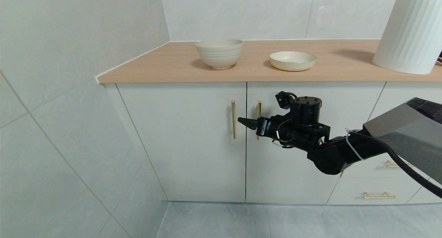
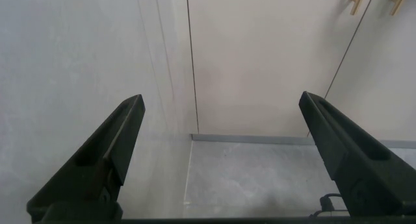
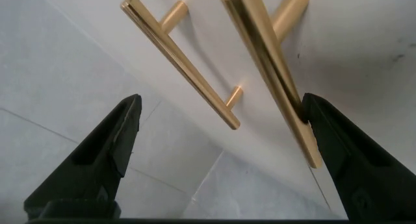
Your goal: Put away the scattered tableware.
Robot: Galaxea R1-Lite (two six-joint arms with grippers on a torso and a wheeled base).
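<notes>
At the front of a pale kitchen cabinet, the right gripper (image 1: 246,122) hangs at handle height with its jaws spread wide, its tips pointing across the seam between two doors. The left door's handle (image 1: 233,119) stands just beyond the tips; the right door's handle (image 1: 259,108) is partly hidden behind the gripper. Both are slim gold bars with their long axis upright. In the right wrist view, one bar lies in the gap between the fingers and the other runs close by one finger; neither is gripped.

The tableware sits above, well apart from the jaws: a ribbed bowl (image 1: 219,53) and a shallow dish (image 1: 292,60) rest side by side on the wooden countertop (image 1: 165,65). Judging by the pose, opening a door comes first, and the right arm is the nearer one for it.

The left gripper (image 2: 221,100), jaws also wide and empty, is held back from the cabinet. A tall white ribbed container (image 1: 411,34) stands at the counter's right end. Pale tiled walls and a grey floor (image 1: 276,220) frame the scene.
</notes>
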